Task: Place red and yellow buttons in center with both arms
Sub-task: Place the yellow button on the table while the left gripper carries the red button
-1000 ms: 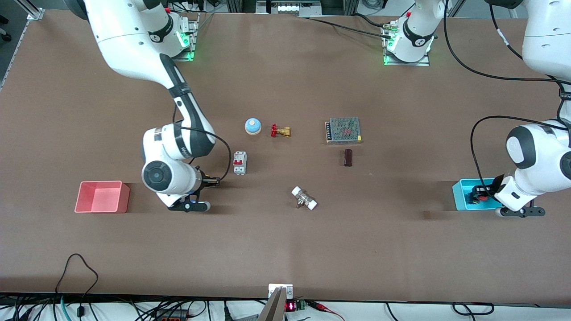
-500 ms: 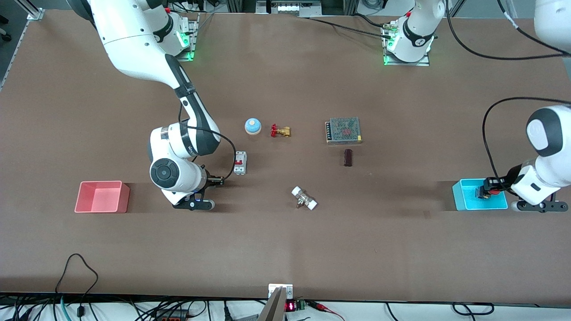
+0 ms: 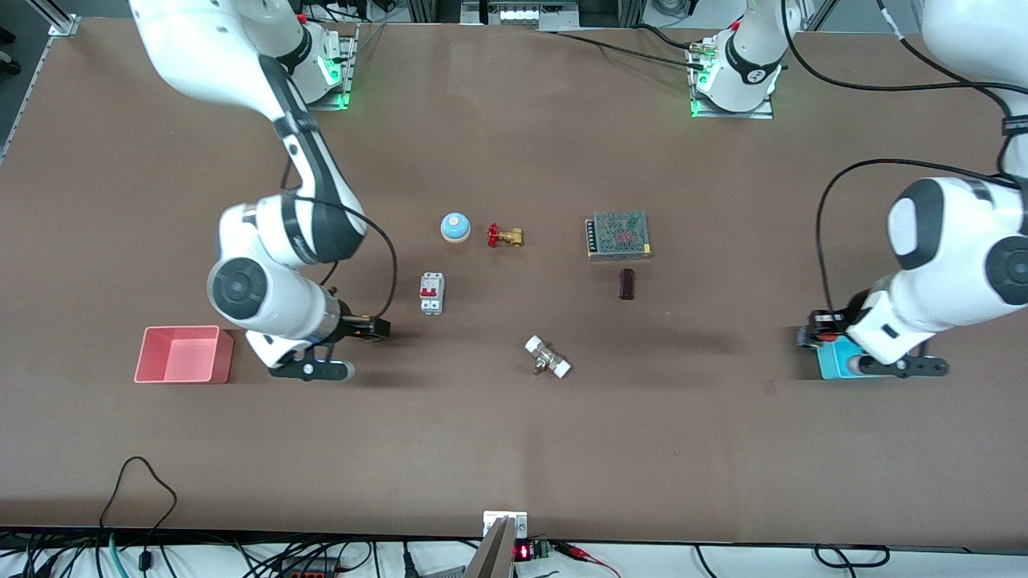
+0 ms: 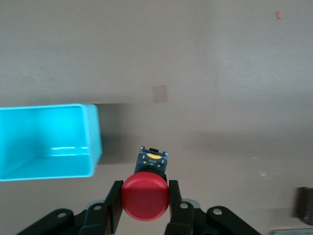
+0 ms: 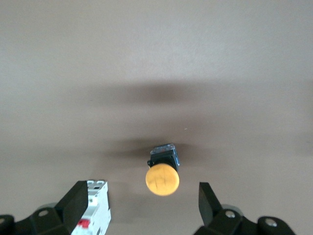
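Red mushroom-cap button clamped in left tool, lifted over matte brown surface beside cyan plastic tray, presumably for carry to center. Yellow-orange cap button on surface beneath right tool, fingers apart, released there short of center.

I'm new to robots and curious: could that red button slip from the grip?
Possibly: the left tool pinches the red button by its round, smooth-looking cap, which might twist or slip. It looks rigid and small, so it is probably light and easy to hold.
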